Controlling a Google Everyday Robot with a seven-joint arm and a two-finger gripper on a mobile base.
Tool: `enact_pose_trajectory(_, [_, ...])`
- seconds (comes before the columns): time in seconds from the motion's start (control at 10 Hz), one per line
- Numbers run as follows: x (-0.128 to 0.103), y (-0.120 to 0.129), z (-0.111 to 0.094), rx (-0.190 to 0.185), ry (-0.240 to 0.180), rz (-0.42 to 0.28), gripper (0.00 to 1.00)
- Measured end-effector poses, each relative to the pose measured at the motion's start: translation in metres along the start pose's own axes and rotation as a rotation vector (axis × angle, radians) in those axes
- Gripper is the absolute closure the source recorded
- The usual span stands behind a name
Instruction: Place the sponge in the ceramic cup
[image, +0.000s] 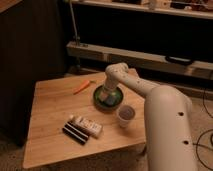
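Note:
My gripper (105, 94) hangs at the end of the white arm, down inside the round green plate (119, 99) near the middle of the wooden table. A pale bluish patch under it looks like the sponge (107, 102), mostly hidden by the gripper. Whether the gripper holds the sponge does not show. The small white ceramic cup (125, 115) stands upright on the table, just right of and in front of the plate, about a hand's width from the gripper.
An orange carrot-like stick (81, 86) lies left of the plate. Dark and white packets (81, 129) lie near the front of the table (50, 115). A metal rail and shelving run behind the table. The arm's thick white column (167, 130) stands at the table's right edge.

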Motion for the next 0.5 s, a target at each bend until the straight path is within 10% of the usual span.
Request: enact_pose_trajectory(0.5, [-0.025,0.0,-0.075,0.033,-0.189,-0.051,1.0])
